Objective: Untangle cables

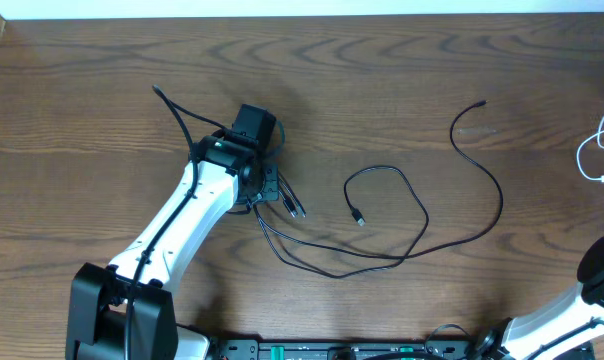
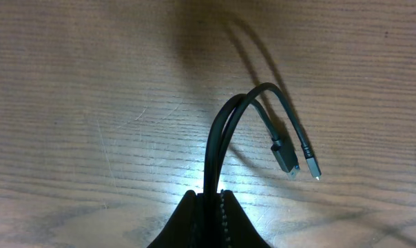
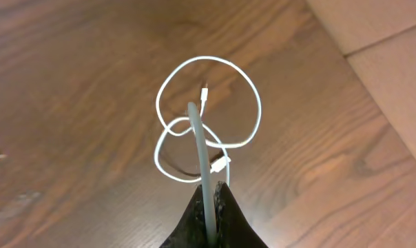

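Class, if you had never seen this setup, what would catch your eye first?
The left gripper is shut on two black cable strands arching forward, plugs at their ends. The right gripper pinches a looped white cable at the far right. Between them, a long black cable sprawls across the wooden table.

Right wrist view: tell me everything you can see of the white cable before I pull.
The white cable is thin, smooth and rubbery-looking. One stretch is pinched in the shut right gripper and arcs away from the fingers. Beyond that it curls into two overlapping loops that cross near the middle, over the wood table. A small plug sits inside the upper loop, and a bigger plug lies by the lower one. Nothing else visibly touches it. Overhead, it shows at the table's right edge.
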